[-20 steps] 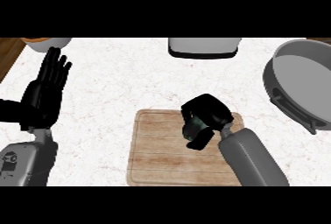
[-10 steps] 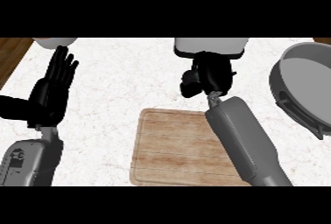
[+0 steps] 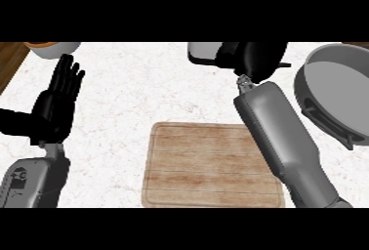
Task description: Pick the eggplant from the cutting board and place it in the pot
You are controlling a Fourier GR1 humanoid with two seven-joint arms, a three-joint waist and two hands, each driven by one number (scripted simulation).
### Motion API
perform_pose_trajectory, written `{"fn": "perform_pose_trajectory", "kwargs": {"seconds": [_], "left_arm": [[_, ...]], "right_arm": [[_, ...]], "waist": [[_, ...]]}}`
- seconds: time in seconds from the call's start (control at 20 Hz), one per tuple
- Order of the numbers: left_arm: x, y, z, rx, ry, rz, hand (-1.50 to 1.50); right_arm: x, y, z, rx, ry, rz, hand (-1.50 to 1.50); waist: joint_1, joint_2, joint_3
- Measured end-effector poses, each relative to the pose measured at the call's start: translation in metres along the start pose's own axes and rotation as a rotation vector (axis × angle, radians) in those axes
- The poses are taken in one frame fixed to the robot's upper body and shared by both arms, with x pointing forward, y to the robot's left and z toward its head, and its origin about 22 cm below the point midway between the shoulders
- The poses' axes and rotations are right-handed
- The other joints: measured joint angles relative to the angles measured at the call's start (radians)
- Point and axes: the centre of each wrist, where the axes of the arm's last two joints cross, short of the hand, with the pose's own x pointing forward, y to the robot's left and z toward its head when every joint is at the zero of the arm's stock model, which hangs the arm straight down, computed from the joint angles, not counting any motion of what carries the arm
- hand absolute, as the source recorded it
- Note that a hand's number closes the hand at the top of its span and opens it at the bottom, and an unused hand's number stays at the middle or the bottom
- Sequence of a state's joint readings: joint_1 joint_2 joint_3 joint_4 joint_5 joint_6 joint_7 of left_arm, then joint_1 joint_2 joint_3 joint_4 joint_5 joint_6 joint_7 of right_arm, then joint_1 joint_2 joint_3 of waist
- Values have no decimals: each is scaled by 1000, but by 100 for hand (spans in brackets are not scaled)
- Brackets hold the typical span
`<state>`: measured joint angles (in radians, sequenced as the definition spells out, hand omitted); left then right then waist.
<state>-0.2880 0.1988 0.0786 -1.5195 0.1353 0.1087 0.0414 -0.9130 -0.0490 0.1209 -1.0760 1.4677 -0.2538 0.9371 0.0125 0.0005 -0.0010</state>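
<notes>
The wooden cutting board (image 3: pixel 209 166) lies bare at the front middle of the counter. My right hand (image 3: pixel 258 57) is far back, beyond the board, its fingers curled round a dark thing that I take for the eggplant; the hand hides nearly all of it. The grey pot (image 3: pixel 317 100) stands at the right edge, just right of that hand, and nothing shows inside it. At the left my left hand (image 3: pixel 54 102) rests open, fingers pointing up.
A pale grey container (image 3: pixel 204 52) stands at the back, partly behind my right hand. A bowl with an orange rim (image 3: pixel 51 47) sits at the back left corner. The counter's wooden edge (image 3: pixel 10 61) runs along the far left.
My right hand has lifted off the cutting board and moved back and to the right, toward the pot, staying curled. The board is left bare. The left hand has barely moved.
</notes>
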Motion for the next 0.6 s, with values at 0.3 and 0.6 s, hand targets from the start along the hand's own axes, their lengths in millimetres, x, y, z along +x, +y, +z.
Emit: {"fn": "perform_pose_trajectory", "kwargs": {"seconds": [0.3,0.6], "left_arm": [[2,9,2,27,-1,-5,0],[2,17,7,31,-2,-1,0]], "right_arm": [[-38,-24,-32,-86,106,21,150],[-110,-39,-57,-53,188,73,150]], "waist": [[-17,-4,1],[-21,-4,1]]}}
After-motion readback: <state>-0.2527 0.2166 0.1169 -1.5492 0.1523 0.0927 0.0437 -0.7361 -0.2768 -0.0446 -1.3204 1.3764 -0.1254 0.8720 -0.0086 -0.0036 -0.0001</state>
